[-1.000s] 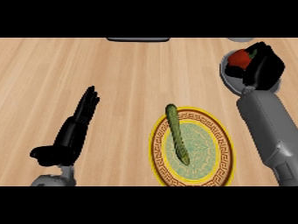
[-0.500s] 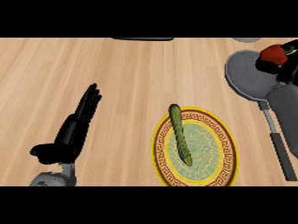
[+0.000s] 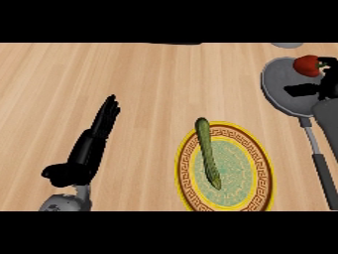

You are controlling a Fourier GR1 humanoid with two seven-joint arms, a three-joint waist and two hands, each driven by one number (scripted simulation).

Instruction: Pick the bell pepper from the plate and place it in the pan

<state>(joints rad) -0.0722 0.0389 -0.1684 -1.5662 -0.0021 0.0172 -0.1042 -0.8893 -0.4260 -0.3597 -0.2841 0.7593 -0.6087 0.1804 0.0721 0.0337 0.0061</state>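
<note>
On the table [image 3: 128, 74], a pale wooden top with long straight grain, stands a round plate [image 3: 263, 171] with a yellow rim, a dark red-brown band of key pattern and a pale green speckled middle. Across it lies a long, slim green vegetable [image 3: 206, 149], pointed at the lower end, its upper tip reaching over the plate's rim.

At the far right sits a grey pan [image 3: 277, 84], smooth and dull like metal, with a shallow round bowl and a long straight handle running down toward the near edge. Over the pan's upper rim is the pepper [image 3: 306, 65], red, glossy and rounded, with a small green stem. The right hand [image 3: 335, 79], black, is curled beside it, its fingers touching the pepper; the thumb juts left over the pan's bowl. I cannot tell whether the pepper rests on the pan.

The left hand [image 3: 91, 146], also black, lies to the left of the plate, well apart from it, fingers straight and pressed together, pointing away, the thumb sticking out to the left.
</note>
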